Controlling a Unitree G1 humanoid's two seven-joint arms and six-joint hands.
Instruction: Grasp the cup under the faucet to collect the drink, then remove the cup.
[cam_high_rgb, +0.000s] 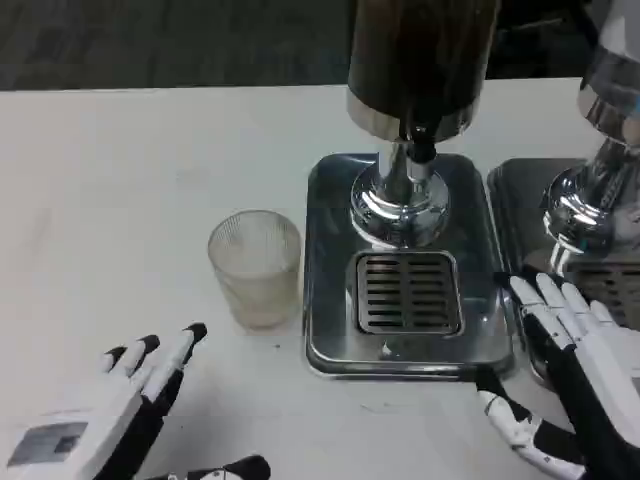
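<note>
Basically at square one here. Cup (256, 266) standing upright on the tabletop (120, 180), just left of the dispenser's steel drip tray (335, 260) and not under the faucet (421, 148) at all. Looks empty too, or close to it (ribbed clear plastic, so hard to say for sure). Drain grate (408, 292) directly below the spout sitting bare.

Left robot hand (120, 400) down at the near left, fingers spread and pointing toward the cup, holding nothing, a gap between fingertips and cup. Right robot hand (570, 380) at the near right edge of the tray, fingers spread as well, nothing in it, maybe brushing the tray rim but can't tell.

So nothing ticked off yet, going by this. Left to do: grab the cup, slide it right onto the grate under the faucet, get the drink flowing, then pull the cup away. Probably a left-hand job, given how close it is.

Second dispenser (600, 190) off to the far right, not in play.
</note>
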